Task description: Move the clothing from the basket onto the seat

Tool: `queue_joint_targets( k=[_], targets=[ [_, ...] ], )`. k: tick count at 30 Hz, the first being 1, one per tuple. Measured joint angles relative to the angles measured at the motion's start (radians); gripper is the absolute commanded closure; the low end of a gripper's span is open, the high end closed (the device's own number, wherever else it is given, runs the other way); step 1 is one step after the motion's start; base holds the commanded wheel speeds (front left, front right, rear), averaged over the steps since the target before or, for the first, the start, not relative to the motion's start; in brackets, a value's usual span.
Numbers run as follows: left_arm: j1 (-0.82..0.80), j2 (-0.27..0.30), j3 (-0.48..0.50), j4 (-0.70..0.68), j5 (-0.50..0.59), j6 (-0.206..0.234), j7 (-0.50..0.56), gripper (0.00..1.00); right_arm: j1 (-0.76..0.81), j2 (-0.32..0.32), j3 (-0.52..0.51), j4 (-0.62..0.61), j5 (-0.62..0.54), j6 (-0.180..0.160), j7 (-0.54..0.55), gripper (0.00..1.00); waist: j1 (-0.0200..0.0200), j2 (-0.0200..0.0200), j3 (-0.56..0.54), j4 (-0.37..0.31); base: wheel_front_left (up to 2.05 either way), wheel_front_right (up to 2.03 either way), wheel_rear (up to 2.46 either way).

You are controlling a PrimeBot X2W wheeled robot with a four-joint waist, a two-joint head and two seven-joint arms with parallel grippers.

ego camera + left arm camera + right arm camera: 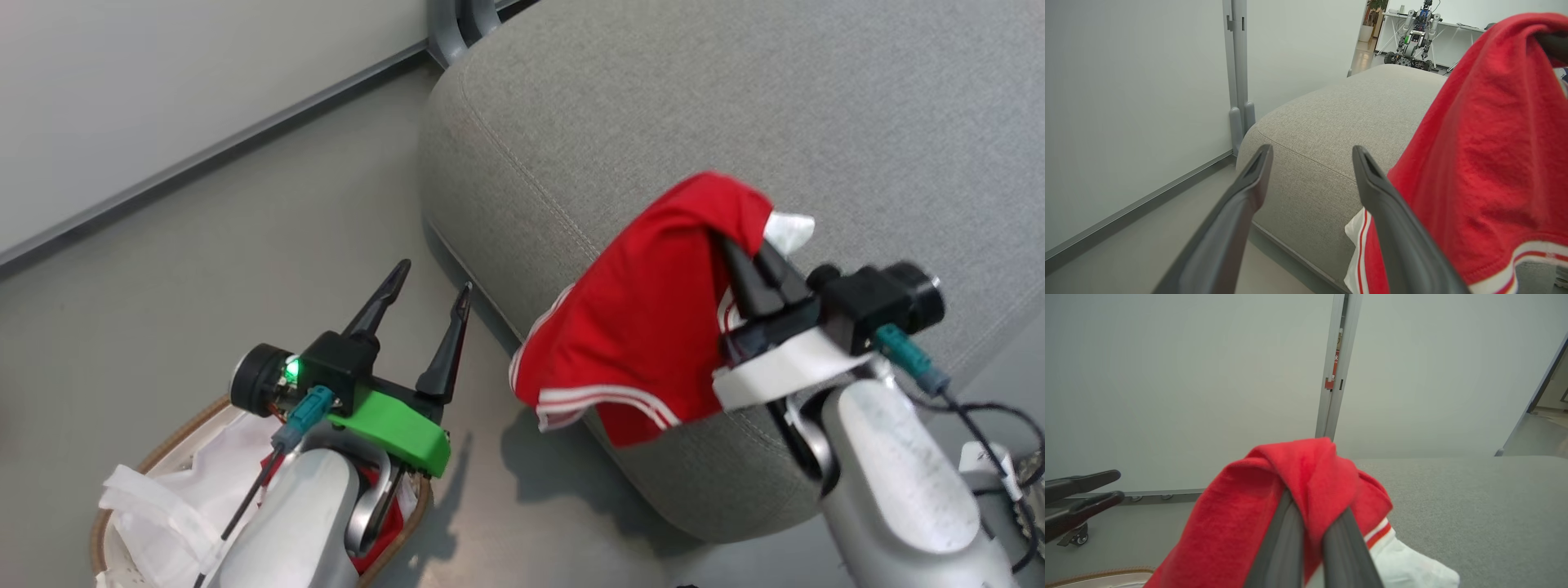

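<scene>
Hanging clothing [645, 327] pinched between closed right fingers [744, 282].

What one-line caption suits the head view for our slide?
Right gripper holds a red garment over the grey seat; open left gripper hovers by the basket.

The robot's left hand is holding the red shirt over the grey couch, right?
No, the right gripper holds the red garment over the grey couch. The left gripper is open and empty. The head view shows this.
</scene>
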Motion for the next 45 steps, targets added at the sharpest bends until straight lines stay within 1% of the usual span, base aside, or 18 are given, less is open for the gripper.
queue_joint_targets(
  k=[5, 9, 12, 15, 19, 21, 23, 25, 29, 33, 34, 35, 40, 45],
  targets=[
    [-0.011, 0.043, 0.002, -0.023, -0.001, 0.0, 0.0, 0.0, -0.184, -0.083, -0.023, 0.004, -0.036, 0.0, 0.0, 1.0, 0.0, 0.0, 0.072, -0.003, 0.0, 0.0, 0.0],
    [-0.044, 0.07, -0.043, -0.051, -0.009, 0.0, 0.0, 0.0, -0.343, -0.151, -0.099, 0.025, -0.049, 0.0, 0.0, 1.0, 0.0, 0.0, 0.137, 0.005, 0.0, 0.0, 0.0],
    [-0.086, 0.085, -0.068, -0.079, -0.024, 0.0, 0.0, 0.0, -0.438, -0.21, -0.136, 0.049, -0.078, 0.0, 0.0, 1.0, 0.0, 0.0, 0.186, 0.023, 0.0, 0.0, 0.0],
    [-0.124, 0.105, -0.086, -0.099, -0.033, 0.0, 0.0, 0.0, -0.527, -0.268, -0.177, 0.094, -0.107, 0.0, 0.0, 1.0, 0.0, 0.0, 0.235, 0.048, 0.0, 0.0, 0.0],
    [-0.169, 0.12, -0.12, -0.114, -0.047, 0.0, 0.0, 0.0, -0.615, -0.313, -0.231, 0.194, -0.146, 0.0, -0.001, 1.0, 0.0001, 0.0, 0.299, 0.088, 0.0, 0.0, 0.0],
    [-0.191, 0.125, -0.14, -0.123, -0.06, 0.0, 0.0, 0.0, -0.62, -0.324, -0.249, 0.251, -0.183, 0.0, -0.001, 1.0, 0.0001, 0.0, 0.328, 0.109, 0.0, 0.0, 0.0],
    [-0.209, 0.132, -0.151, -0.127, -0.069, -0.001, 0.0, 0.0, -0.619, -0.323, -0.296, 0.313, -0.193, 0.0, -0.001, 1.0, 0.0002, 0.0, 0.357, 0.135, 0.0, 0.0, 0.0],
    [-0.214, 0.137, -0.151, -0.126, -0.075, -0.001, 0.0, 0.0, -0.611, -0.323, -0.321, 0.346, -0.213, 0.0, -0.001, 1.0, 0.0001, 0.0, 0.381, 0.158, 0.0, 0.0, 0.0],
    [-0.215, 0.151, -0.156, -0.124, -0.086, -0.001, 0.0, 0.0, -0.549, -0.266, -0.392, 0.399, -0.219, 0.0, -0.001, 1.0, 0.0002, 0.0, 0.429, 0.199, 0.0, 0.0, 0.0],
    [-0.214, 0.153, -0.16, -0.129, -0.098, -0.001, 0.0, 0.0, -0.457, -0.218, -0.457, 0.416, -0.226, 0.0, -0.001, 0.99, 0.0002, 0.0, 0.456, 0.236, 0.0, 0.0, 0.0],
    [-0.21, 0.153, -0.157, -0.128, -0.104, -0.001, 0.0, 0.0, -0.426, -0.202, -0.477, 0.414, -0.226, 0.0, -0.001, 0.65, 0.0002, 0.0, 0.458, 0.244, 0.0, 0.0, 0.0],
    [-0.206, 0.152, -0.154, -0.128, -0.106, -0.001, 0.0, 0.0, -0.402, -0.193, -0.49, 0.411, -0.228, 0.0, -0.001, 0.0, 0.0002, 0.0, 0.459, 0.249, 0.0, 0.0, 0.0],
    [-0.17, 0.131, -0.127, -0.119, -0.107, -0.001, 0.0, 0.0, -0.268, -0.135, -0.565, 0.351, -0.228, 0.0, -0.001, 0.0, 0.0001, 0.0, 0.43, 0.259, 0.0, 0.0, 0.0],
    [-0.13, 0.106, -0.095, -0.1, -0.106, -0.001, 0.0, 0.0, -0.143, -0.096, -0.582, 0.286, -0.219, 0.0, -0.001, 0.0, 0.0001, 0.0, 0.374, 0.26, 0.0, 0.0, 0.0]
  ],
)
